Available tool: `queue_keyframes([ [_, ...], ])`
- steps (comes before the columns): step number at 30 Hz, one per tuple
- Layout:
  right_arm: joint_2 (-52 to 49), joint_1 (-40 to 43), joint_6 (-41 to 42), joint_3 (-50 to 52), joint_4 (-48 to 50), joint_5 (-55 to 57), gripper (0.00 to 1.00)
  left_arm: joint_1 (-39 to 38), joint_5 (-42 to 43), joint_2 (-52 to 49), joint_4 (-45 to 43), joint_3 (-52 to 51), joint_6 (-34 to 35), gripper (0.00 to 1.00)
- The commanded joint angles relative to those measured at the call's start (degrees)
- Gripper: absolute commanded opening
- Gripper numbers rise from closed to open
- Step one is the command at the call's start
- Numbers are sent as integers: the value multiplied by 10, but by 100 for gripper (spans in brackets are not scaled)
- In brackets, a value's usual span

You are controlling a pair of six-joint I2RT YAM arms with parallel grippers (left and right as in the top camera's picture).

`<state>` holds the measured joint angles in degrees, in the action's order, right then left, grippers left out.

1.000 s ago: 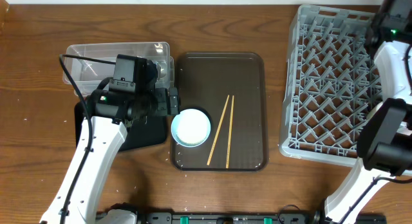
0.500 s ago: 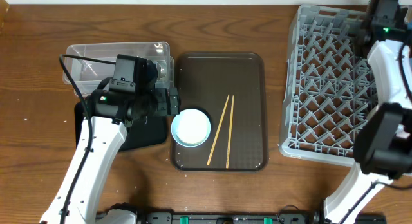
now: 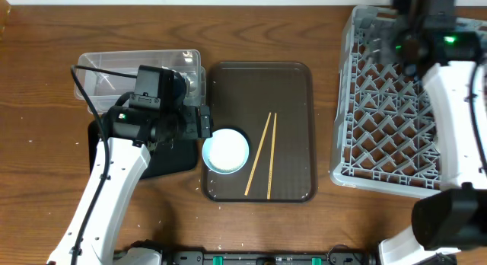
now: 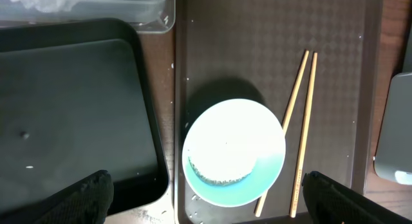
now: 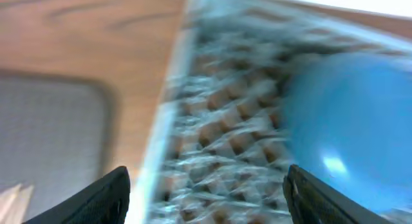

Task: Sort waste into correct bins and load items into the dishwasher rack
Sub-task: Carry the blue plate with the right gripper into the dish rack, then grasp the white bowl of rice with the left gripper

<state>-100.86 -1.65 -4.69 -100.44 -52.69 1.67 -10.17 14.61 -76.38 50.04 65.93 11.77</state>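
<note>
We show a brown serving tray (image 3: 289, 90) with rounded corners and a raised rim, lying flat near the middle of a wooden table (image 3: 46, 82). We mark its fine checkered surface in the left wrist view; the right wrist view blurs both.

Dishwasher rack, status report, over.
Left pincer open, facing white bowl. Right pincer open above dishwasher rack, blue bowl inside. Chopsticks on brown tray. No obstruction seen.
</note>
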Motion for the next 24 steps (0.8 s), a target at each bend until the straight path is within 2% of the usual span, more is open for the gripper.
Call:
queue_keyframes([
  [1,-11,-39,32,1,-18,-96,75,1,-6,0,5,3,-2,96],
  [16,-15,-144,34,12,-41,-93,77,-23,-3,-8,5,-27,-2,91],
  [24,-15,-205,34,75,-32,-153,75,-60,-3,-20,3,-32,-1,91],
])
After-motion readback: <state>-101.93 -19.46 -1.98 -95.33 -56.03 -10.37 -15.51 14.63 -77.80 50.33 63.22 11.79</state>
